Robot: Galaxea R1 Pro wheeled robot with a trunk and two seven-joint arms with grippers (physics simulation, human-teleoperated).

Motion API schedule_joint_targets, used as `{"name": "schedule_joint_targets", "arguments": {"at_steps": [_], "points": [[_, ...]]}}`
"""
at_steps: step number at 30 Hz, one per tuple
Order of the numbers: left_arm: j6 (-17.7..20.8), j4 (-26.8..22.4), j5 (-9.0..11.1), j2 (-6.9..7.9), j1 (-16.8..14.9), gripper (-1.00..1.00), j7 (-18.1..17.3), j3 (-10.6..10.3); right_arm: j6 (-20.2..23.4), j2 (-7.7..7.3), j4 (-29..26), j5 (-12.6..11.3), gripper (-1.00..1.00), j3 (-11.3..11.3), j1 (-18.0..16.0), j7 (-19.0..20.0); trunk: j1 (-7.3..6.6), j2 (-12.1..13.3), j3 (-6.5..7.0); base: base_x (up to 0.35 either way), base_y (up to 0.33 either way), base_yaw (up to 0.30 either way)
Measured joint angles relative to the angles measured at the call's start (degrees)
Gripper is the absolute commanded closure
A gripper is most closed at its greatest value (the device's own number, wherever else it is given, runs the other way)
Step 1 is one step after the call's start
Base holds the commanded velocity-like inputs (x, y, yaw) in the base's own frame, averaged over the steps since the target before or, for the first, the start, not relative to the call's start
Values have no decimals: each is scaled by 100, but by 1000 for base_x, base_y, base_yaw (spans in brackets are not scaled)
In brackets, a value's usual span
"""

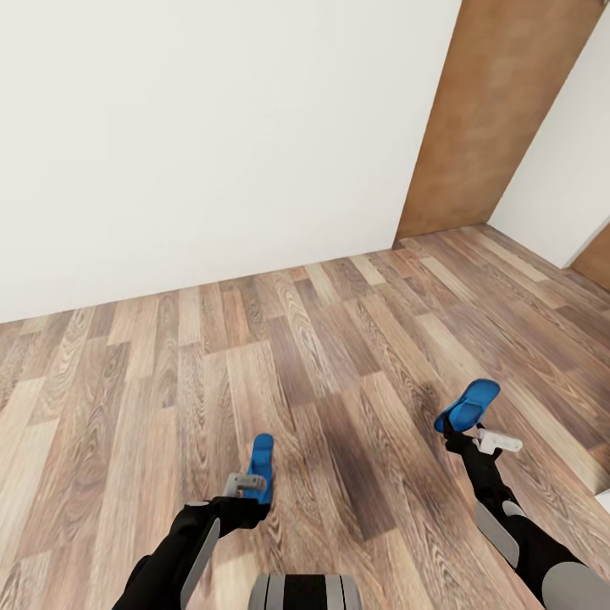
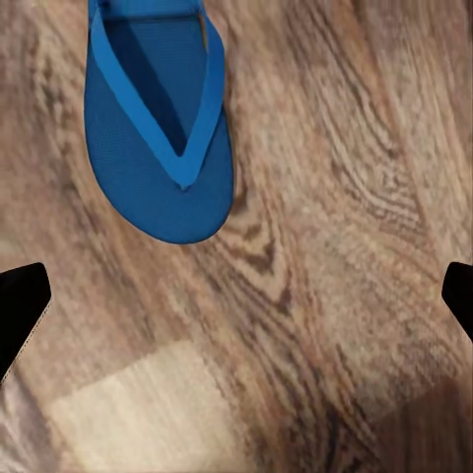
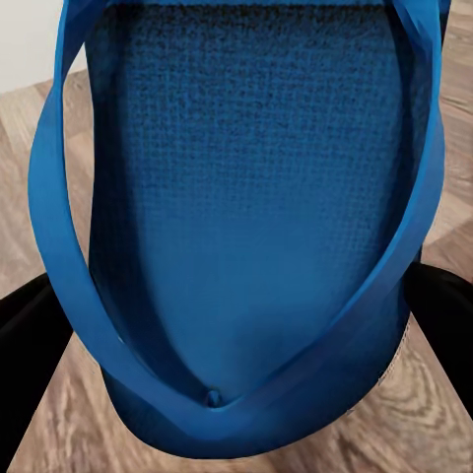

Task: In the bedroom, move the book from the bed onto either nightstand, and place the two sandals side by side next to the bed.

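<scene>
Blue ribbed sandals (thin-strapped) and wood-plank floor.

Ahead of both arms the wood-plank floor lay open and unobstructed up to the white wall. A brown door and a second white wall closed off the far right. Only one gripper was occupied: the left gripper was open and empty above a blue sandal on the floor, the right gripper carried another sandal. Open floor separated the two arms.
</scene>
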Motion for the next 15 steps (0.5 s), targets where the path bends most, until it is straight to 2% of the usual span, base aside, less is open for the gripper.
{"name": "schedule_joint_targets", "arguments": {"at_steps": [11,15], "points": [[0,0,1,0,0,-100,0,3,1,0,0,0,100,1,0,0,-1,0,0,297,0,0],[0,0,2,0,0,-100,0,-1,2,0,0,0,100,1,0,0,0,0,0,136,0,0]]}}
